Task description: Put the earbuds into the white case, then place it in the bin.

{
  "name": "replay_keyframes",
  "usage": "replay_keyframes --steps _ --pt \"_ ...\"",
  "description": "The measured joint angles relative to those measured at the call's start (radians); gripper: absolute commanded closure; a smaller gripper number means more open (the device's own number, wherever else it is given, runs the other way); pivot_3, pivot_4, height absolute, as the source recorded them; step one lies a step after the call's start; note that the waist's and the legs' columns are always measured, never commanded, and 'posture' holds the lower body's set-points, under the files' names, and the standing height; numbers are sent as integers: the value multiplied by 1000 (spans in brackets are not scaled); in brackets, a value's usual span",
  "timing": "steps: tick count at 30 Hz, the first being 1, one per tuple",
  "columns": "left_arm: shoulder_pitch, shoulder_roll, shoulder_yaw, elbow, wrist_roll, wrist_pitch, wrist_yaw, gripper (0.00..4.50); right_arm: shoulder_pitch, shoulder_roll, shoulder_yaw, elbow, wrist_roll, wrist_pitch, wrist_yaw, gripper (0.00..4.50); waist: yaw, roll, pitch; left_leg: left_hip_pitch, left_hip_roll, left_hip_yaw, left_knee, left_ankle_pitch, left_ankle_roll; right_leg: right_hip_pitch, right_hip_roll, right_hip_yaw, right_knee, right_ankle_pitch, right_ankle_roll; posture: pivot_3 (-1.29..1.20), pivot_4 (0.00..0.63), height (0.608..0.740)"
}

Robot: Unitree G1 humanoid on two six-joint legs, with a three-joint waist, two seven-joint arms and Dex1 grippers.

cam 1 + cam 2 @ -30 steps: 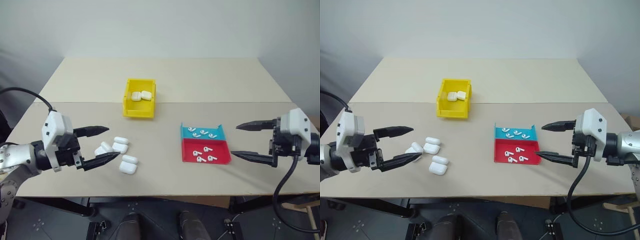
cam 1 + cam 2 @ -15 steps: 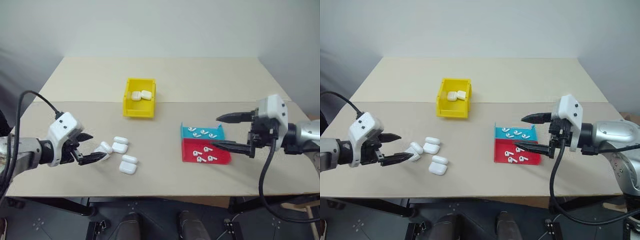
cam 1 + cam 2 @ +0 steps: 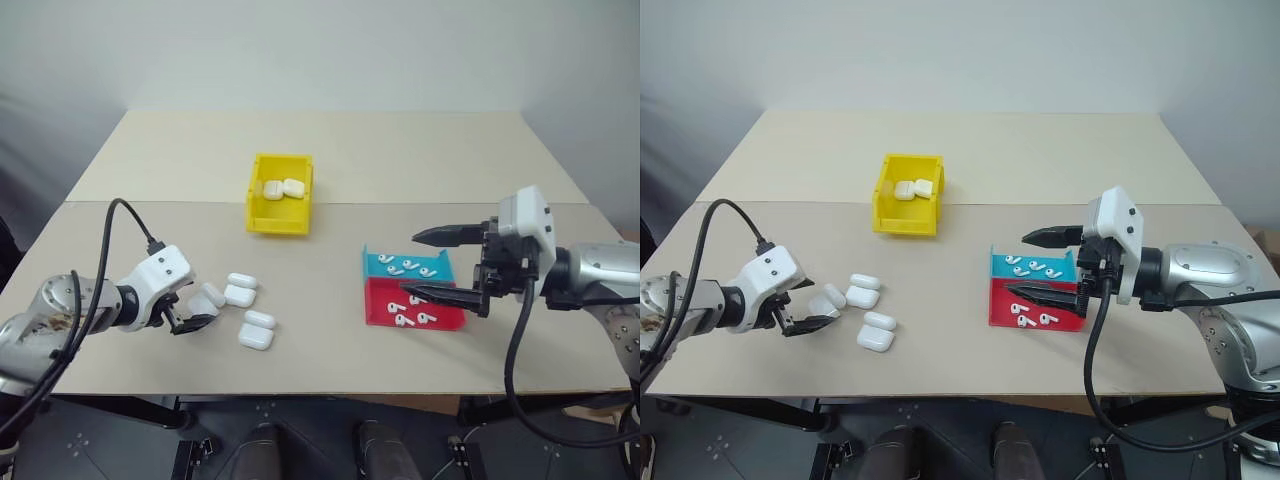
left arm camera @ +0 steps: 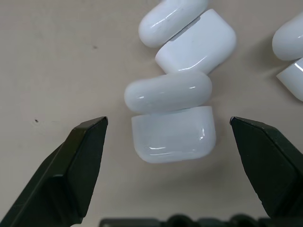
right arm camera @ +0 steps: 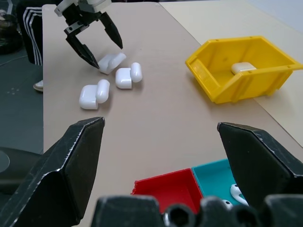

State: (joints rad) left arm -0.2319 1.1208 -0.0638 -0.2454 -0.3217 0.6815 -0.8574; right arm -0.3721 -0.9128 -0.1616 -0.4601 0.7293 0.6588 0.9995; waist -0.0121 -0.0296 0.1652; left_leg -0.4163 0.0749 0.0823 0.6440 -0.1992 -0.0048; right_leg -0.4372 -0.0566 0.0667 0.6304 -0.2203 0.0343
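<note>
White cases on tabletop [image 3: 240,294]: three, lids open
White cases in yellow bin [image 3: 282,188]: two
Yellow bin [image 3: 277,221]: one
Earbuds in blue tray [image 3: 411,266]: four
Earbuds in red tray [image 3: 412,310]: four

So the tabletop [image 3: 400,160] is a plain beige surface with a seam running across it. Sitting on it around 12 o'clock is the yellow bin [image 3: 279,195], with two white cases inside. Over at 9 o'clock there's a loose bunch of white cases [image 3: 240,309] lying open, three of them, close together. At 3 o'clock sit two shallow trays touching each other, the blue tray [image 3: 408,263] on the far side and the red tray [image 3: 425,306] nearer, both with earbuds [image 3: 408,267] scattered in them.
</note>
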Motion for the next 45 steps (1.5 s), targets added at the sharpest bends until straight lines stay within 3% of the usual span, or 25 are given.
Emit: replay_keyframes --steps 6,15,29,36,45 --pt "-76 -30 -95 87 76 -44 -70 0 31 3 -2 -31 0 0 -6 42 0 0 0 0 0 -1 0 0 0 0 1 0 1 0 0 0 150 740" --pt "-310 -63 -277 198 214 19 -222 0 41 4 -7 -50 2 0 -19 42 4 0 -1 1 -1 -1 4 0 1 3 1 1 2 -2 7 0 150 740" --pt "-351 -42 -314 222 290 68 -353 0 58 21 -8 -68 3 0 -51 42 -11 0 -2 1 -1 -2 4 0 1 1 2 2 5 -3 7 0 150 740" --pt "-367 -60 -331 229 304 123 -368 1579 58 22 -8 -68 2 0 -61 0 -8 0 -2 3 -1 -2 6 2 3 1 2 3 13 -5 8 0 150 740" --pt "-325 -83 -258 239 305 116 -319 1579 58 24 -8 -71 2 0 -67 0 -9 0 -2 11 -1 -4 6 3 4 6 3 3 15 -8 0 0 150 740"
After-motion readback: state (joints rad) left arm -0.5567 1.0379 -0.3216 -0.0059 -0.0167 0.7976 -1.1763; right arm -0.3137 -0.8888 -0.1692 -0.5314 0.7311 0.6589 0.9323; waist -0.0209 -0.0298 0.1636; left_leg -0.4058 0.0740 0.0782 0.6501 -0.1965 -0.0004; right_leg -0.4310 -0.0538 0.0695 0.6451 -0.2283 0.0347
